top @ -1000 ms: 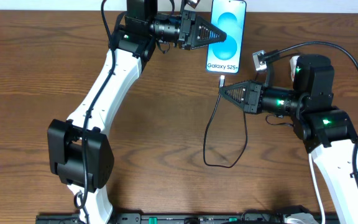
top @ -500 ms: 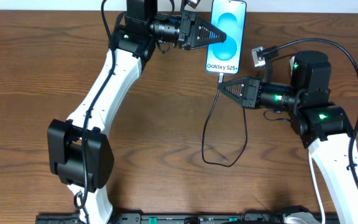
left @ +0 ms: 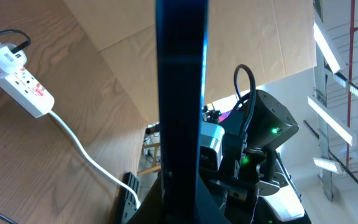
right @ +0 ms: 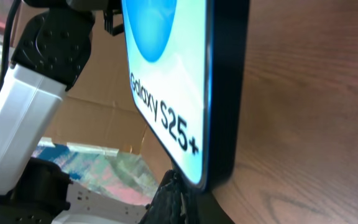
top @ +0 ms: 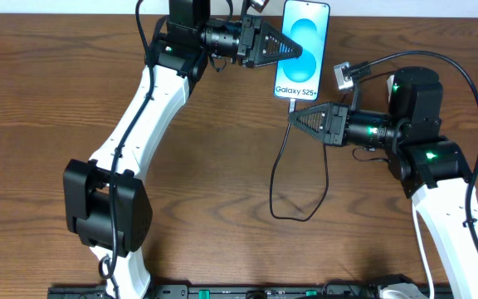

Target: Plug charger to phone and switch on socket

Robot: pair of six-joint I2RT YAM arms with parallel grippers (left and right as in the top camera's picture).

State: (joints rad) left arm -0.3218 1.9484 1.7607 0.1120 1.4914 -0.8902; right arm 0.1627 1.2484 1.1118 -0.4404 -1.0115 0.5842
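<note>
The phone (top: 304,46) is held screen up above the table, its "Galaxy S25+" end towards me. My left gripper (top: 295,51) is shut on it from the left. In the left wrist view the phone (left: 180,93) shows edge-on between the fingers. My right gripper (top: 292,117) is shut on the charger (top: 291,105). It holds the plug tip against the phone's near short edge. In the right wrist view the phone (right: 185,81) fills the middle of the frame and the plug tip is hidden under its edge. The socket (left: 17,74) shows only in the left wrist view.
The charger's black cable (top: 299,218) loops on the table below the phone and runs back to the right arm. The socket's white cord (left: 82,152) trails over the wood. A black cable (left: 8,36) is plugged into the socket's far end.
My right gripper has barely moved, keeping the plug tip at the phone's near edge. The left gripper and phone have barely moved.
</note>
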